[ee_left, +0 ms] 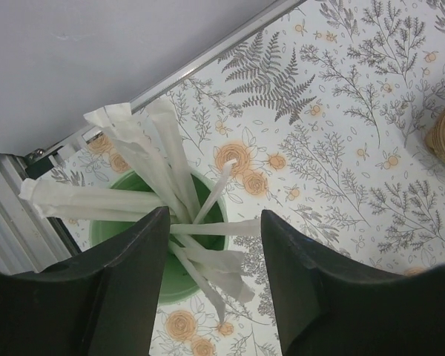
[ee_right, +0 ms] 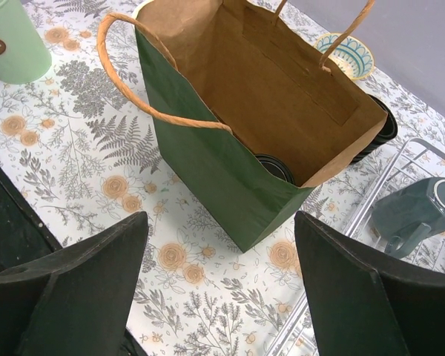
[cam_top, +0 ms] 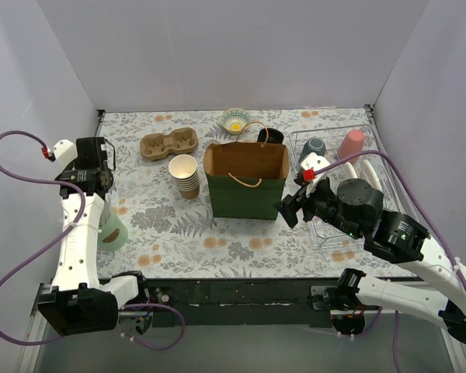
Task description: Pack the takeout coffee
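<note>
Three pale walls (cam_top: pixel 233 54) are boxing in a table (cam_top: pixel 163 225) that is wearing a floral cloth. The coffee (ee_right: pixel 274 167) is sitting inside the green bag (ee_right: pixel 208 167), showing only its black lid. Beside the bag, the right gripper (ee_right: pixel 221 222) is hovering wide open. The left gripper (ee_left: pixel 215 215) is hanging half open over a green cup (ee_left: pixel 176 282) that is holding wrapped straws (ee_left: pixel 144 159). A rack (ee_right: pixel 408 159) is holding a mug (ee_right: pixel 419 211).

On the flowered tablecloth (cam_top: pixel 163 217) a stack of paper cups (cam_top: pixel 185 177) stands near a cardboard cup tray (cam_top: pixel 168 144), a small bowl (cam_top: pixel 235 120) sits further back, and a wire rack (cam_top: pixel 330 130) holds a dark mug (cam_top: pixel 314 147).
</note>
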You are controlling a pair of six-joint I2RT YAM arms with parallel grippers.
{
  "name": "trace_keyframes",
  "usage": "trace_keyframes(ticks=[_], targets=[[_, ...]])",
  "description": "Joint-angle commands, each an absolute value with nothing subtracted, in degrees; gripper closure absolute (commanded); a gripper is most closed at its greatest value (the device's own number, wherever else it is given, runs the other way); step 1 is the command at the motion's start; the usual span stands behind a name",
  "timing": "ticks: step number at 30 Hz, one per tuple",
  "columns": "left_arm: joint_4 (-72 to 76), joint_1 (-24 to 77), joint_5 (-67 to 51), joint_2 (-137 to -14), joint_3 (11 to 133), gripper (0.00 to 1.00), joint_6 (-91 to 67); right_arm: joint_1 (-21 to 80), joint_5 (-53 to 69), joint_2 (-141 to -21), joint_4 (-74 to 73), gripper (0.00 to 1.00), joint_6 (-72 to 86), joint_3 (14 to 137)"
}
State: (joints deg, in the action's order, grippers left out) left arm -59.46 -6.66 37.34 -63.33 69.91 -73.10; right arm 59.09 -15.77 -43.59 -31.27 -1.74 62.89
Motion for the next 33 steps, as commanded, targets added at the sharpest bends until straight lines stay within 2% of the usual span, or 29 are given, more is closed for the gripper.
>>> trace_keyframes(ticks=[1, 8, 14, 19, 30, 32, 33], targets=[[-56.25, -6.94, 38.41, -65.30, 71.36, 0.49, -72.94, 58.97, -16.70, -42.72, -28.12, 0.12, -2.37, 62.93], [-58.53, -7.03, 42.43, -70.31, 73.30, 0.51, -79.07, 58.89, -17.49, -41.57, -28.39, 0.12, -2.64, 62.58], [-56.43, -6.94, 45.96, -71.10, 71.46, 0.50, -78.93, 58.97, -18.28, -41.13, -28.92, 0.11, -2.90, 62.58], [-54.76, -7.03, 46.67, -71.98, 71.37, 0.57, -77.96, 58.89, -18.90, -41.04, -29.00, 0.11, -2.99, 62.49], [-54.58, -7.03, 44.56, -72.24, 68.20, 0.58, -80.77, 58.89, -19.51, -42.36, -27.95, 0.10, -4.04, 63.02], [-54.93, -7.03, 44.65, -72.77, 68.99, 0.62, -81.29, 58.89, -19.77, -42.36, -28.04, 0.10, -4.13, 63.19], [-55.37, -7.03, 44.91, -73.03, 69.34, 0.68, -81.73, 58.89, -19.86, -42.28, -28.21, 0.10, -4.13, 63.19]])
